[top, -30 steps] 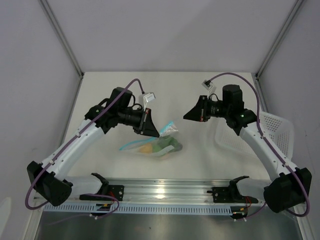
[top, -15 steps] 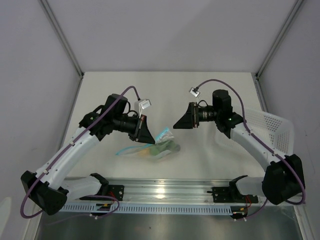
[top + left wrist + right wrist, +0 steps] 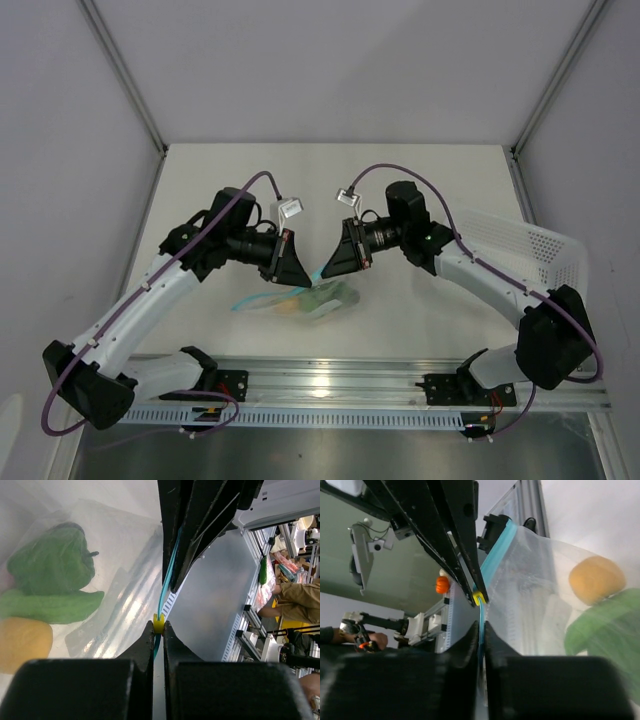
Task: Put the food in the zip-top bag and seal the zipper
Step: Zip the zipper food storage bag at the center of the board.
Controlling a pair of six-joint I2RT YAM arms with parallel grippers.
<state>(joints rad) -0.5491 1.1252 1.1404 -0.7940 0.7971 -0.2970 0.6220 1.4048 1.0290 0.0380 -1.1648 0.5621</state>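
The zip-top bag (image 3: 325, 298) hangs above the white worktop (image 3: 420, 190) at the middle of the overhead view, a little toward 6 o'clock, with both arms bent in over its mouth edge. The left claw (image 3: 158, 627) is clamped on the light-blue zipper (image 3: 167, 580), its fingers pressed together just below a small yellow slider (image 3: 158, 622) that sits on the strip. The right claw (image 3: 481, 627) comes in from the 3 o'clock side and pinches the same strip, its fingers nearly together with the blue band between them, just on the other side of the slider. The two claws are so close that each fills the 12 o'clock part of the other's wrist view, and from above they hide only a small part of the bag's mouth. The food is inside the clear plastic: a glossy dark-green pepper (image 3: 50, 567), a flat light-green piece (image 3: 50, 606) touching it, and a yellow-orange piece (image 3: 22, 642) beside that. A white perforated basket (image 3: 545, 255) stands at 3 o'clock, well apart from the bag. An aluminium rail (image 3: 330, 385) runs along the 6 o'clock edge.
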